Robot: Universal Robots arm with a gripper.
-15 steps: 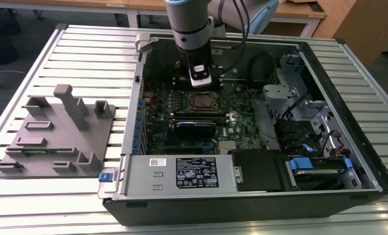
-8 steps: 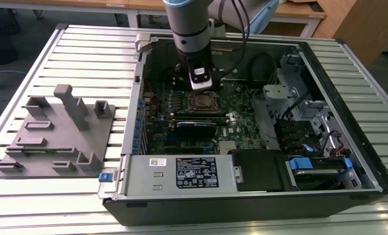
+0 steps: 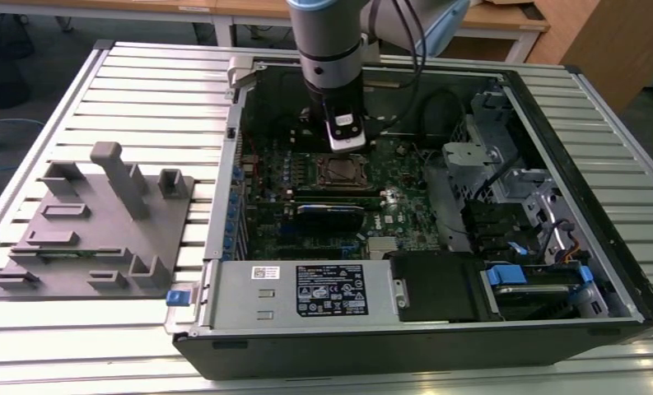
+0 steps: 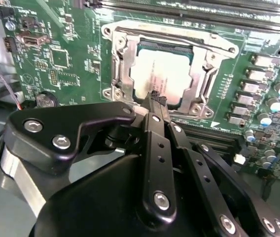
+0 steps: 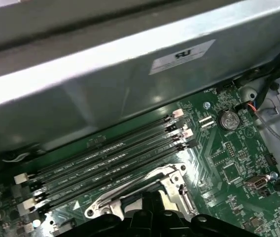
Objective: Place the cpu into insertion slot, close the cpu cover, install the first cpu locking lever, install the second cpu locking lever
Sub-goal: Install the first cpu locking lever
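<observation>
The cpu (image 4: 167, 74) lies flat in the insertion slot (image 3: 341, 171), its dull silver top showing through the window of the cpu cover (image 4: 122, 64). The cover is down over the chip, and the slot's contact field is hidden beneath it. A thin metal locking lever (image 4: 179, 36) runs along the cover's far side. My gripper (image 4: 154, 98) hangs just above the cover's near edge, its black fingers (image 4: 152, 148) drawn together at the tips, and I see nothing between them. In the exterior view the gripper (image 3: 346, 148) stands upright over the slot inside the open case.
Several long black memory slots (image 5: 110, 160) lie beside the socket, with the case's metal wall (image 5: 130, 74) just beyond them. A drive cage (image 3: 491, 164) and cables fill the case on the exterior view's right. A grey fixture block (image 3: 95, 222) sits on the slatted table (image 3: 139, 82).
</observation>
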